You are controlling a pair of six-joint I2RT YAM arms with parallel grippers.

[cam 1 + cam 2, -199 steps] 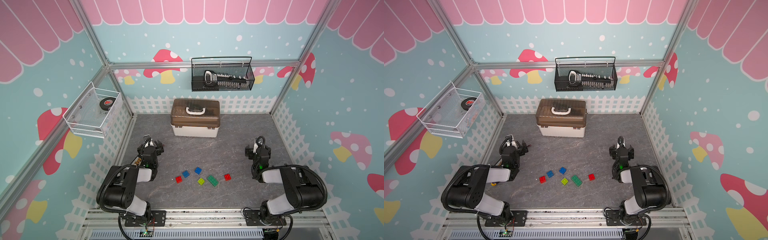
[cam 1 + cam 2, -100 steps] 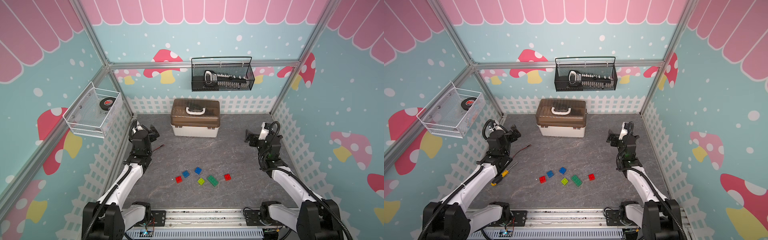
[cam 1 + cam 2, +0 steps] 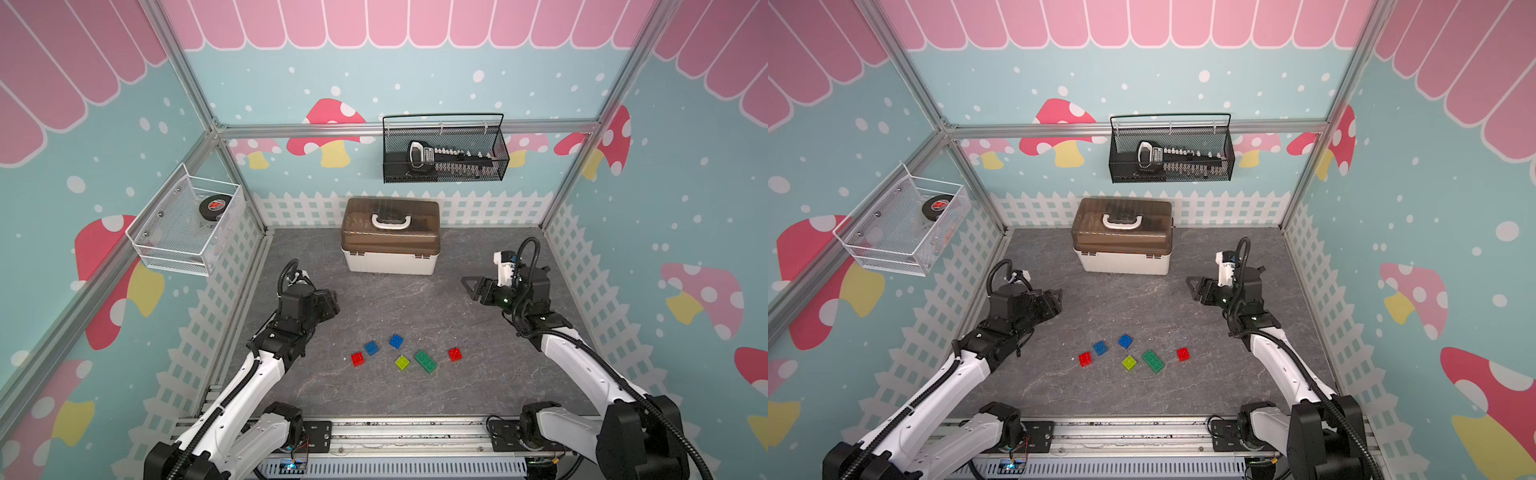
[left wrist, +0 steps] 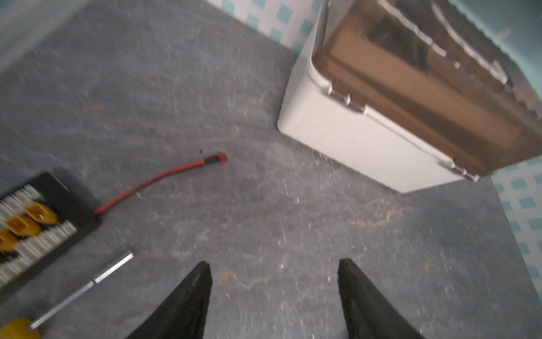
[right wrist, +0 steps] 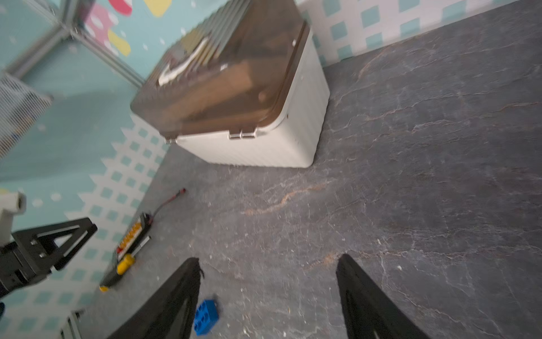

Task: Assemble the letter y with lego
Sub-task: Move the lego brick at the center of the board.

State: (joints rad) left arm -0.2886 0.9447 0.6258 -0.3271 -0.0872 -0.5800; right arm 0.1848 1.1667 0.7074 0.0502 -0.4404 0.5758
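Since all six lego bricks lie loose on the grey table (image 3: 478, 386), none pressed onto another, the letter y has not been begun as far as the pictures show. In both top views they form a small scatter at the near middle of the table. A red square (image 3: 357, 359) lies furthest left, with a blue square (image 3: 371, 348) just right of it and a second blue square (image 3: 396, 341) a little farther back. Then come the lime square (image 3: 402, 362), the longer green bar (image 3: 426, 361) just beside it on the right, and the other red square (image 3: 455, 354) furthest right. All lie studs up, near one another but apart. The left gripper (image 4: 272, 264) hangs over bare table, left of the bricks and farther back, jaws spread and empty. The right gripper (image 5: 268, 258) hangs to their right, also farther back, with its jaws likewise apart and nothing between them. Both are short of the white box (image 3: 390, 257) at the far side. By my judgement every step is left: taking up a first brick, joining the tips to the green bar, then building the red and blue stem
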